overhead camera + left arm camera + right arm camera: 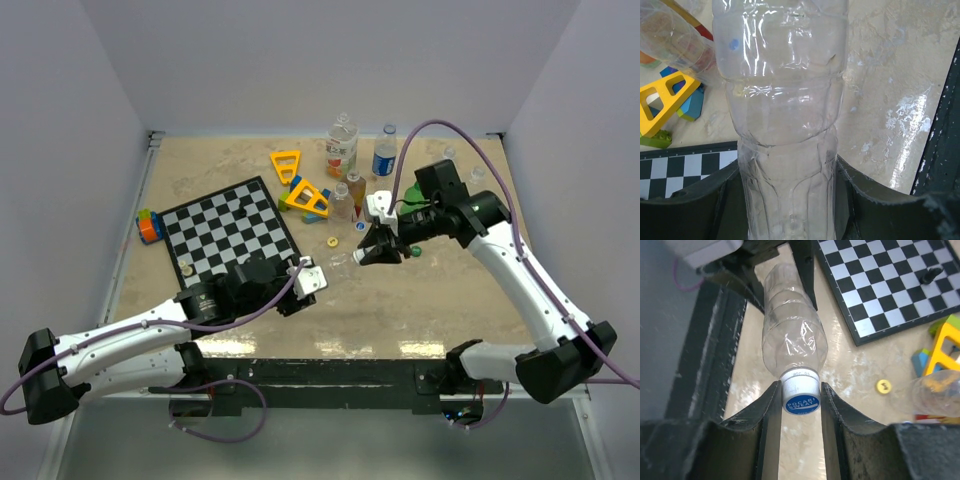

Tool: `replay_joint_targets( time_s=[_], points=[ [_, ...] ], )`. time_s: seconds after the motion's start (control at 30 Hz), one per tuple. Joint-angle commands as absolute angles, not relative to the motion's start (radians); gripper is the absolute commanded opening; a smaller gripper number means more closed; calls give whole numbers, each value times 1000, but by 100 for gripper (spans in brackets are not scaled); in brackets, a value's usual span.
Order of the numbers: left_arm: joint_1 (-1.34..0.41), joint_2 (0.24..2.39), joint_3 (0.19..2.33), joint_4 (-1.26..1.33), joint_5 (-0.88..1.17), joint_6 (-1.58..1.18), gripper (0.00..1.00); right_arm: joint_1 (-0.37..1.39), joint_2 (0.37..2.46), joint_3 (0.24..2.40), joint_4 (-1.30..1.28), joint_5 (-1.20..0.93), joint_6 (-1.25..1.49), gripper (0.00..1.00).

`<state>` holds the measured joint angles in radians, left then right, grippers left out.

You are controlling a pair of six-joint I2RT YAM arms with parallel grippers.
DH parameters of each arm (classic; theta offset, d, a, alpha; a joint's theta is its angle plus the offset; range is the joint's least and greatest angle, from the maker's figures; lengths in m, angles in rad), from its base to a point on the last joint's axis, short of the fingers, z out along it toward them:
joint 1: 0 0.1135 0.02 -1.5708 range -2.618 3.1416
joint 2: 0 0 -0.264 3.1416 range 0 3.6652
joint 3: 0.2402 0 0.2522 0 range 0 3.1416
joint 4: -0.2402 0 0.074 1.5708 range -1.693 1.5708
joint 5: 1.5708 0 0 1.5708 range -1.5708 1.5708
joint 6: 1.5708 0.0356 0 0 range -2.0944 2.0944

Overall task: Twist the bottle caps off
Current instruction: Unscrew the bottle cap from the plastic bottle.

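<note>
A clear unlabelled bottle [340, 265] is held lying between both grippers above the table. My left gripper [303, 280] is shut on its lower body; in the left wrist view the bottle [785, 100] fills the space between the fingers of that gripper [787, 170]. My right gripper [376, 250] is shut on the bottle's white cap with a blue top [800, 392]. In the right wrist view the bottle [792, 325] runs away from the right gripper [800, 390], whose fingers press the cap's sides. A loose yellow cap [883, 386] and a blue cap [360, 226] lie on the table.
A chessboard [230, 230] lies at the left, with coloured blocks [150, 226] beside it. Yellow triangular toy frames [310, 200] lie behind the held bottle. Bottles with an orange label [341, 148] and a blue label [385, 155] stand at the back, and a green bottle [412, 192] behind my right arm.
</note>
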<state>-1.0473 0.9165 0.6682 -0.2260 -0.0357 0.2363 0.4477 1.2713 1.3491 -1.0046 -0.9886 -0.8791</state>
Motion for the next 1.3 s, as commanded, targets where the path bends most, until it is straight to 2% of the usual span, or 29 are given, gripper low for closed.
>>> replay_joint_targets(
  time_s=[0.0, 0.17, 0.37, 0.6, 0.7, 0.77, 1.03, 1.13, 1.27],
  points=[
    [-1046, 908, 683, -118, 51, 252, 0, 492, 1197, 1410, -1089, -930, -1239, 0],
    [-1046, 910, 680, -118, 97, 253, 0, 494, 1132, 1362, -1059, -828, -1537, 0],
    [-1046, 923, 675, -118, 110, 252, 0, 494, 1094, 1344, -925, -813, -1510, 0],
    [-1046, 923, 676, -118, 106, 250, 0, 494, 1046, 1252, -807, -844, -1301, 0],
    [-1046, 925, 678, -120, 98, 250, 0, 494, 1037, 1252, -798, -859, -1237, 4],
    [-1046, 922, 676, -121, 91, 250, 0, 492, 1034, 1264, -799, -864, -1191, 11],
    [-1046, 919, 678, -121, 74, 245, 0, 492, 989, 1293, -790, -841, -1007, 64],
    [-1046, 917, 680, -124, 63, 244, 0, 488, 974, 1319, -802, -813, -959, 73],
    [-1048, 914, 680, -124, 54, 242, 0, 459, 930, 1309, -825, -759, -945, 78]
  ],
)
